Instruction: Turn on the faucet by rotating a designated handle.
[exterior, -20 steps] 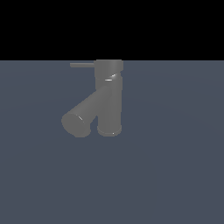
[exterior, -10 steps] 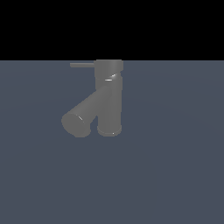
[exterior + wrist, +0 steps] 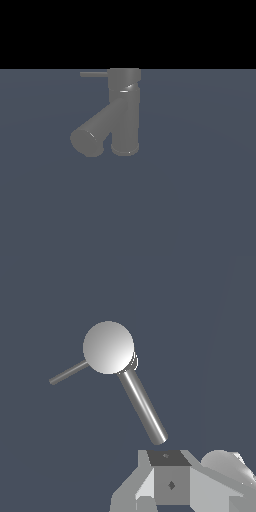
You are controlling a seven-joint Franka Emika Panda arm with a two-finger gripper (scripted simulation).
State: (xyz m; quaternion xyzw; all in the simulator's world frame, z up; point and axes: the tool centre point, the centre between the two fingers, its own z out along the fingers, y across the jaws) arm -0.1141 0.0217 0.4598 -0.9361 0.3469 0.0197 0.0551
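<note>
Exterior view: the faucet [image 3: 125,112] stands upright on a flat slate-blue table [image 3: 200,200], a little toward the exterior view's left of centre, with bare surface open on every side of it. Its thick spout [image 3: 95,132] slants down toward the exterior view's left, its round end hanging just above the surface. The handle [image 3: 94,74] — a thin straight rod — juts level from the wider top cap toward the exterior view's left, its tip free in open air. No arm shows in this view.

From the wrist view, looking down on the cap [image 3: 108,347], the handle [image 3: 69,372] and the spout [image 3: 143,406] splay apart. The gripper [image 3: 170,483] sits well away from the spout, touching nothing — how far the jaws are parted cannot be told.
</note>
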